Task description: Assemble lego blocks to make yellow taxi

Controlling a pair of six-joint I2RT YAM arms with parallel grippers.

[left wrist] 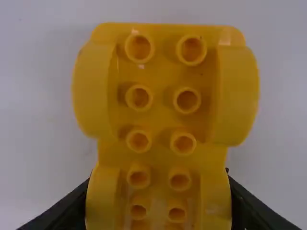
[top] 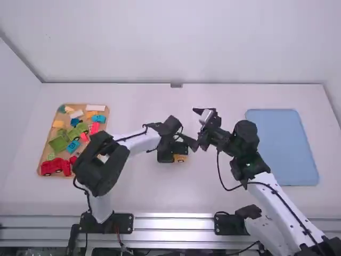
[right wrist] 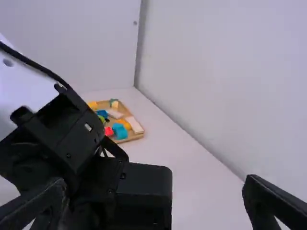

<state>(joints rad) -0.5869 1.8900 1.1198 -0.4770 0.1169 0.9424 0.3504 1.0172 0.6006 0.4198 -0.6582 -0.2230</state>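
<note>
Over the bench's [top: 165, 194] middle, I am releasing the yellow wheeled block [left wrist: 165, 86] from the left pincer [left wrist: 159, 184], hollow underside facing wristward; the right pincer [right wrist: 154, 184] is standing wide nearby.

With the left gripper [top: 173, 153] as dial centre in the high view, open tabletop [top: 176, 192] gives passage from five to seven o'clock. The left arm [top: 143, 142] bars nine to ten; the right gripper [top: 196, 127] crowds one to two, its arm [top: 248, 154] walling off three to four.
</note>
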